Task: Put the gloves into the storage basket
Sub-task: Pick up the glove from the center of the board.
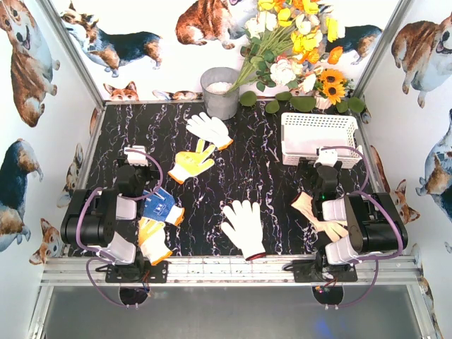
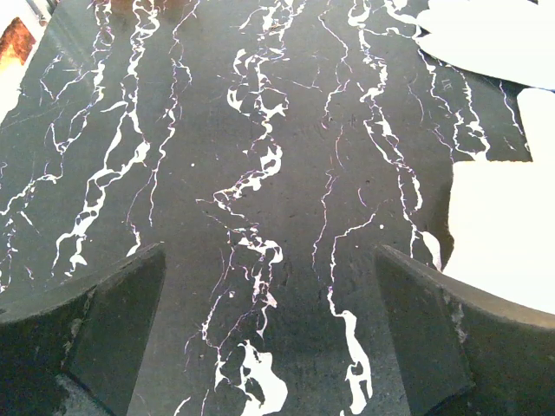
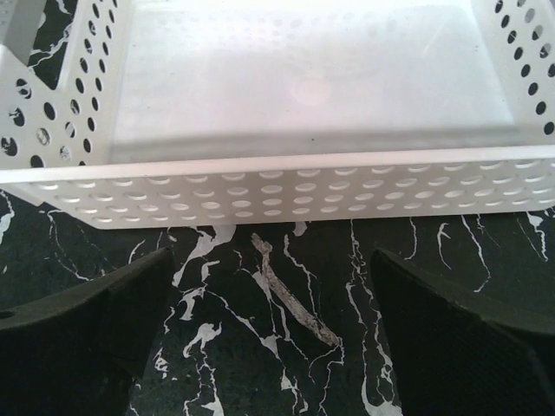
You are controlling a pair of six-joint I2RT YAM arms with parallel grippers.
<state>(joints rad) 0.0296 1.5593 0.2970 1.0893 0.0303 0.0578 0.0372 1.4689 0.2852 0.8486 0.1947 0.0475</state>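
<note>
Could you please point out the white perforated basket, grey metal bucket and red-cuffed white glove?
White perforated plastic basket (image 1: 311, 121): top view, far wall.
Grey metal bucket (image 1: 220, 102): top view, side wall.
White knit glove with red cuff (image 1: 245, 224): top view, palm area.

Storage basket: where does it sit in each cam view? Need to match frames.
Top external: storage basket, upper right of the tabletop.
Left wrist: not in it.
Right wrist: fills the upper half, perforated wall facing the camera.
Shared landmark: that black, white-veined tabletop, in all three views.
</note>
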